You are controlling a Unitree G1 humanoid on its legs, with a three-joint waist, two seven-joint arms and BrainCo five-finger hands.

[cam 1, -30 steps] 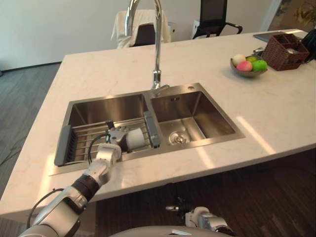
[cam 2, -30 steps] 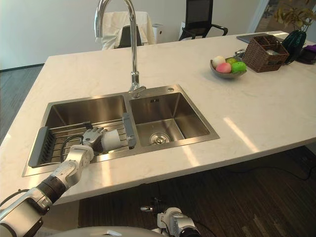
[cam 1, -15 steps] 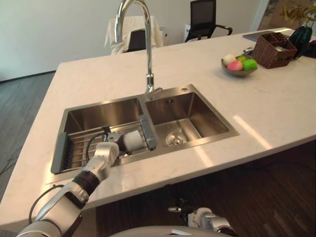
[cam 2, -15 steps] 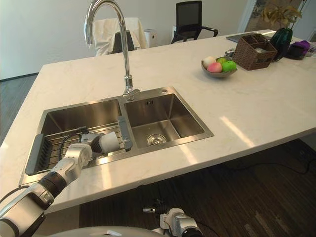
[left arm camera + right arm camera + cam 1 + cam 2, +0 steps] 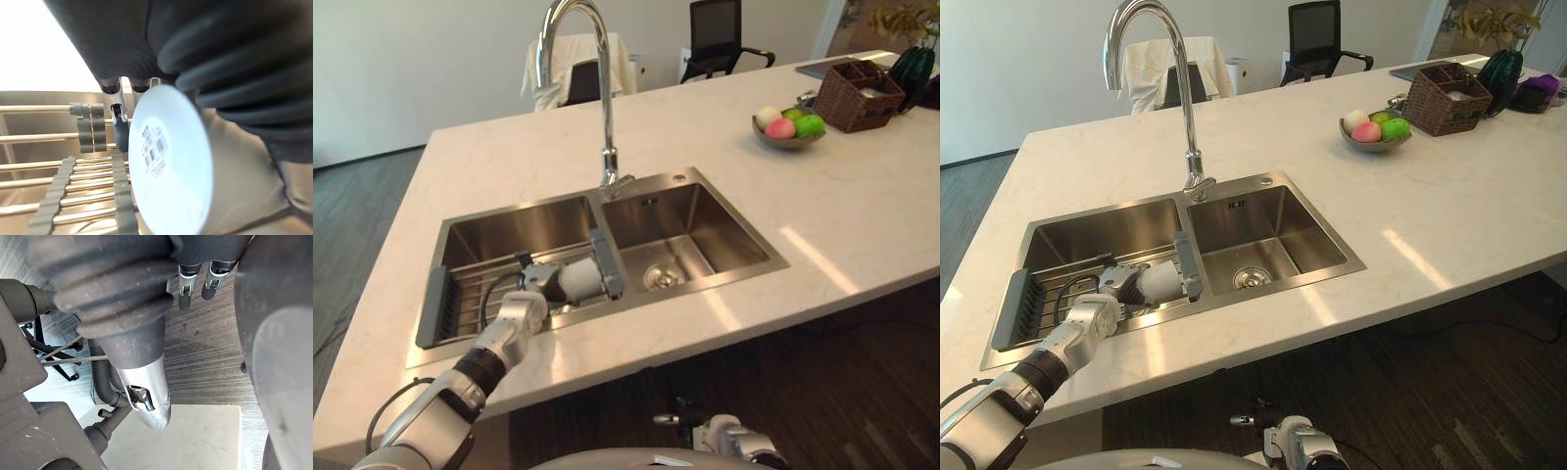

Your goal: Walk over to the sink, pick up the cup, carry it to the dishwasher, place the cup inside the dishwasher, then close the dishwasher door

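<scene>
Clasping the white cup (image 5: 579, 280) on its side in the curled fingers of the left hand (image 5: 536, 283) over the drying rack (image 5: 460, 299) in the left basin of the sink (image 5: 690, 208); likely light, rigid, slick and chippable, so best gripped round the barrel, never by the rim.

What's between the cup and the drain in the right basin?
The drying rack's grey end bar stands between the cup and the drain, as the left eye view shows.
</scene>
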